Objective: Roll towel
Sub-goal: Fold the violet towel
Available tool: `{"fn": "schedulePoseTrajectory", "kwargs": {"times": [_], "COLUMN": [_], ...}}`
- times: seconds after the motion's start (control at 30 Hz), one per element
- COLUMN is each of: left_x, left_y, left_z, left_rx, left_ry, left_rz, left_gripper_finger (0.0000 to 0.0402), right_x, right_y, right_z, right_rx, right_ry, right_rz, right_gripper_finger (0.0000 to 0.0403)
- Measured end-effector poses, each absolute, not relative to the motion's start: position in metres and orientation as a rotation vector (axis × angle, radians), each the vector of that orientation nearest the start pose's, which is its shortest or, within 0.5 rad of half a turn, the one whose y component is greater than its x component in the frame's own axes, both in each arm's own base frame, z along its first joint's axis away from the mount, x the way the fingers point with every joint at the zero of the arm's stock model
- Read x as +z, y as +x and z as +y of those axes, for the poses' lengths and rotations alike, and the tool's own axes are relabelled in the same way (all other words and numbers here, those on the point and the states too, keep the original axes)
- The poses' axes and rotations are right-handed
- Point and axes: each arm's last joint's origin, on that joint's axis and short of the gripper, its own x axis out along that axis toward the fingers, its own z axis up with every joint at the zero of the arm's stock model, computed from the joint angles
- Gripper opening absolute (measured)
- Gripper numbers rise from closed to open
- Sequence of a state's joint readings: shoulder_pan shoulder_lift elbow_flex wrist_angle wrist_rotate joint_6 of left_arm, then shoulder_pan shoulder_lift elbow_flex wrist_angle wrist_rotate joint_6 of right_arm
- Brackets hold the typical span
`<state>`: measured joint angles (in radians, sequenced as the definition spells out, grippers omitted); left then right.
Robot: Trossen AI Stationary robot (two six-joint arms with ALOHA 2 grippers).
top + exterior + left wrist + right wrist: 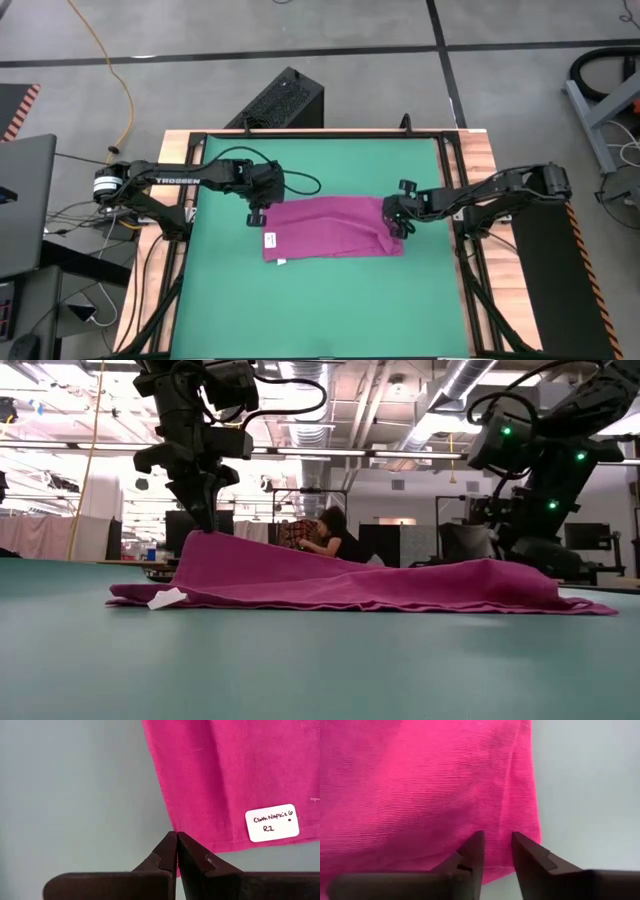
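A: Where is the towel (330, 228) found?

B: It is laid on the green mat (320, 310) that covers the table, roughly at the mat's middle. It is spread out long and low, not rolled. A small white tag (269, 239) is seen at the towel's end on the left arm's side, and handwriting is carried on it in the left wrist view.

A: How is the left pincer (256, 215) placed against the towel?

B: It is set at the towel's far corner on the tag end. In the low view that corner is raised into a peak directly under the left pincer (203, 520), while the rest of the cloth is left lying on the mat. In the left wrist view the two fingers are pressed together, with the towel's edge caught between their tips. So the left pincer is closed on the towel.

A: And the right pincer (396, 222)?

B: It is held at the towel's opposite end, above the cloth near its edge. In the right wrist view a narrow gap is kept between the fingers (472, 851), and the pink cloth is seen through that gap. Whether the cloth is touched cannot be told; nothing is seen gripped.

A: Is anything else noted near the towel?

B: Beyond the towel, in the low view, a seated person (330, 532) is seen in the room behind the table.
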<state>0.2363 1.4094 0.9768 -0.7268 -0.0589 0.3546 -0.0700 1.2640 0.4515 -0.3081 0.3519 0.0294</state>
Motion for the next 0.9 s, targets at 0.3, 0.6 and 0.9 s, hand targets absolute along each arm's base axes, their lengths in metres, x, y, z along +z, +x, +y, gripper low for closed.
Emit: {"fn": "schedulePoseTrajectory", "kwargs": {"times": [0.3,0.6,0.9], "left_x": [0.227,0.227,0.226], "left_y": [0.256,0.256,0.250], "left_z": [0.063,0.063,0.061], "left_rx": [0.054,0.055,0.053], "left_ry": [0.208,0.206,0.178], "left_rz": [1.189,1.190,1.248], "left_gripper_finger": [0.0000,0.0000,0.0000], "right_x": [0.133,0.183,0.205], "right_y": [0.192,0.200,0.175], "right_z": [-0.023,-0.010,-0.012], "right_rx": [-0.380,-0.380,-0.491], "right_ry": [-0.130,-0.151,-0.107], "right_rz": [1.115,0.990,1.022], "right_gripper_finger": [0.0010,0.0004,0.0001]}}
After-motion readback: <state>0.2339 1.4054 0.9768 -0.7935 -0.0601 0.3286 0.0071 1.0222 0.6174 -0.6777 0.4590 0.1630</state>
